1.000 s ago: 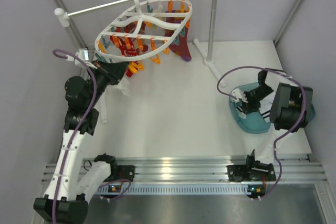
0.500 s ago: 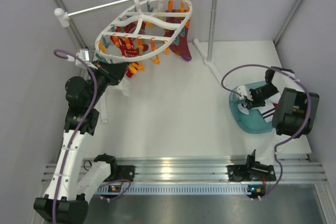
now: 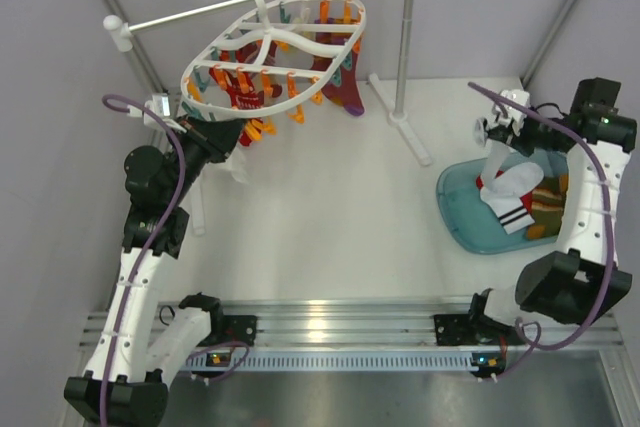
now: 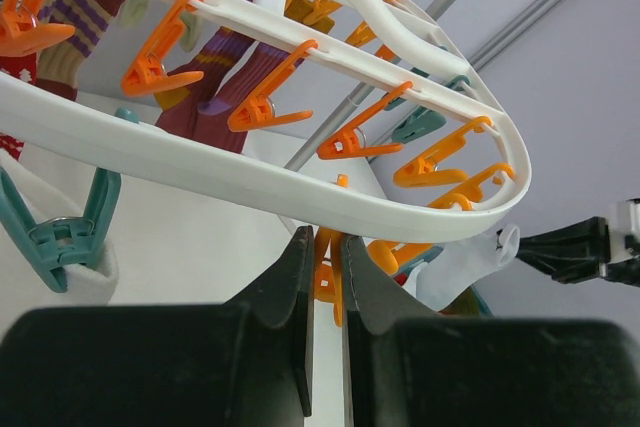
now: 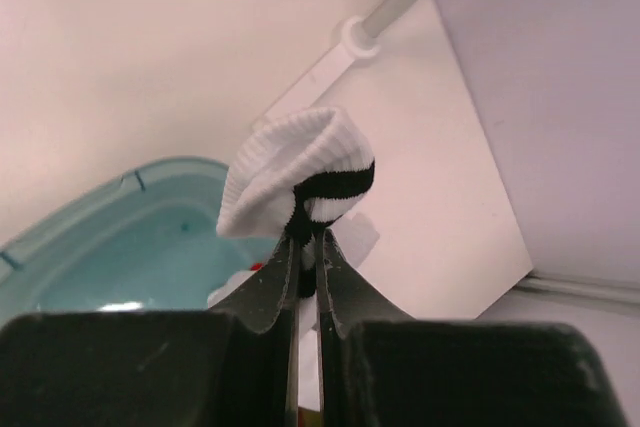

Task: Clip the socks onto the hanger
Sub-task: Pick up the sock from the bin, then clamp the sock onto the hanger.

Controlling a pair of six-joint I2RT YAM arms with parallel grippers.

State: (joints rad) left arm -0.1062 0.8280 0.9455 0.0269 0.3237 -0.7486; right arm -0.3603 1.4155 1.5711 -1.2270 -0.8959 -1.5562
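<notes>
Your R pincer point(image 5: 305, 239) just hoisted a striped sock point(image 5: 296, 169) from the basin point(image 3: 455, 219), pinching its cuff. L pincer point(image 4: 325, 247) squeezes an orange clip point(image 4: 327, 277) under the hanger point(image 4: 300, 197). Clipping the sock is next, IMO.

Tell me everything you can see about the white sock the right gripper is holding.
The white sock is soft ribbed knit with black stripes near the cuff. The right gripper is shut on its folded cuff, and it hangs down, its lower end over the blue basin, beside other socks.
</notes>
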